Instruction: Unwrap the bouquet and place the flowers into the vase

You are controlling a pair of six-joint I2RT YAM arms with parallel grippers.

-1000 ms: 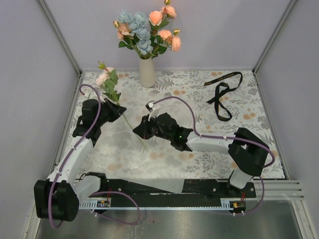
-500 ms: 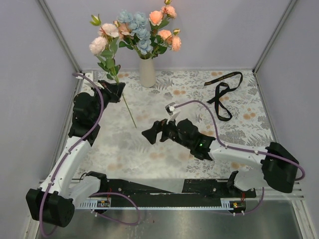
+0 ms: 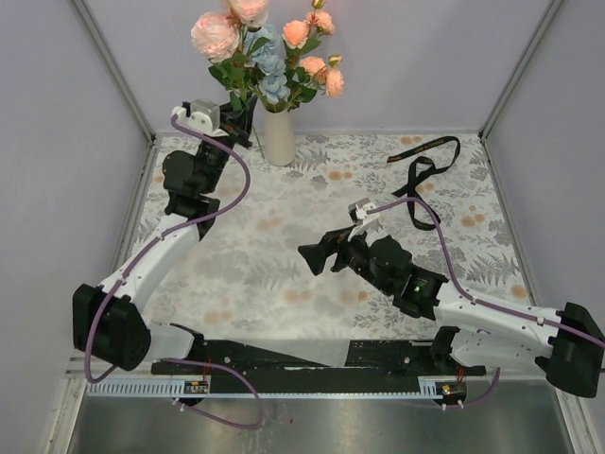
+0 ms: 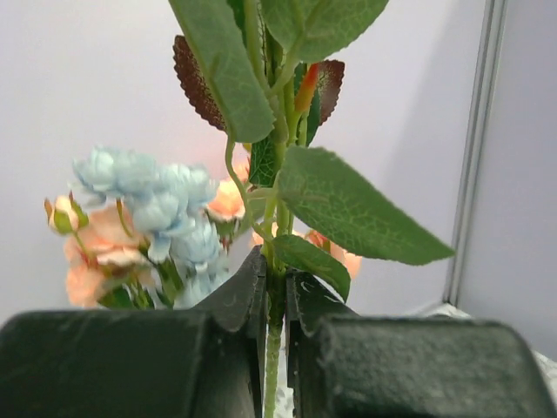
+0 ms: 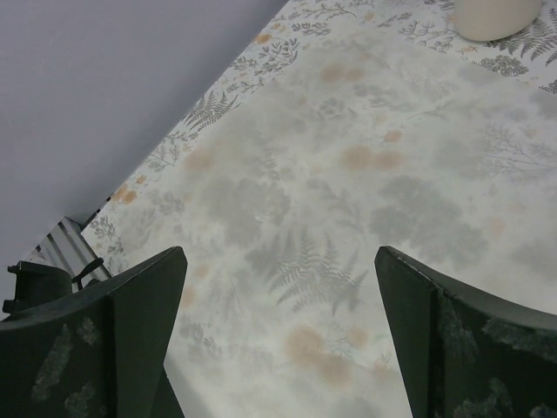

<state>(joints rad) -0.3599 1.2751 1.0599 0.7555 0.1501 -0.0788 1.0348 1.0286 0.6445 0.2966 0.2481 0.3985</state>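
Since a second ago the left arm has swung up from mid-tabletop to the rear left, carrying its long green-stemmed artificial flower (image 3: 217, 33) with peach-pink rose heads to just beside the small plain cream cylinder vase (image 3: 278, 140). Meanwhile the right arm, which was at the stem's lower end, has drawn back toward the near right.

The left hand (image 3: 242, 112) is clenched on the green stem. Its wrist view shows the stem pinched between two black fingers (image 4: 235, 305), with broad green leaves (image 4: 348, 209) fanning out above them. The rose heads stand at the left of the bunch (image 3: 288, 57) of pale-blue and peach flowers standing in the vase, and slightly higher. Whether the held stem touches the vase's rim cannot be told.

The right hand (image 3: 317, 257) hovers released over the middle of the floral-patterned tabletop (image 3: 255, 274) — fingers spread wide, nothing between them. In its wrist view only the vase's base shows, at the top edge.

A loose black ribbon (image 3: 421, 175) lies at the right rear, well apart from both hands.
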